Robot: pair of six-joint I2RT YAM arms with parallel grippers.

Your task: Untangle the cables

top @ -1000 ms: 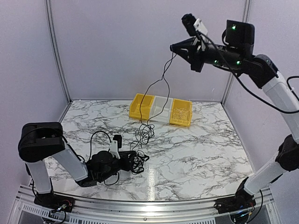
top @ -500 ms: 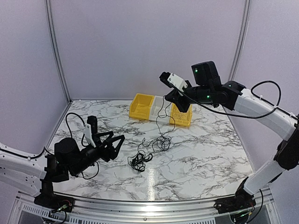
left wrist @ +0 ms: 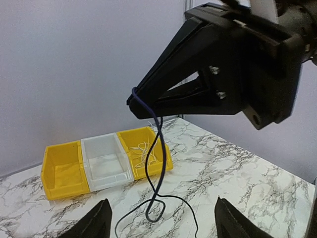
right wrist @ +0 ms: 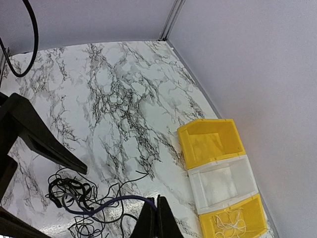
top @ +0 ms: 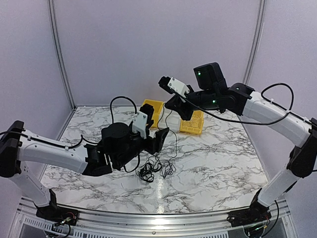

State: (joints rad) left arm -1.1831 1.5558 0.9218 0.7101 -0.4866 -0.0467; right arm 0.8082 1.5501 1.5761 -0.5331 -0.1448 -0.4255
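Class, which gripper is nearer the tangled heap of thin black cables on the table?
Left. The left gripper hovers open well above the cable heap; right gripper sits higher, pinching one strand.

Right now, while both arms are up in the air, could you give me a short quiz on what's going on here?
1. True or false: the left gripper is clamped on a cable.
2. The dark cable pinched in the right gripper hangs down to: A) the tangle on the table; B) the white bin; C) the left arm's base.
3. What colour is the bin that holds the whitish wire?
Key: 1 false, its jaws stand open and empty; 2 A; 3 yellow.
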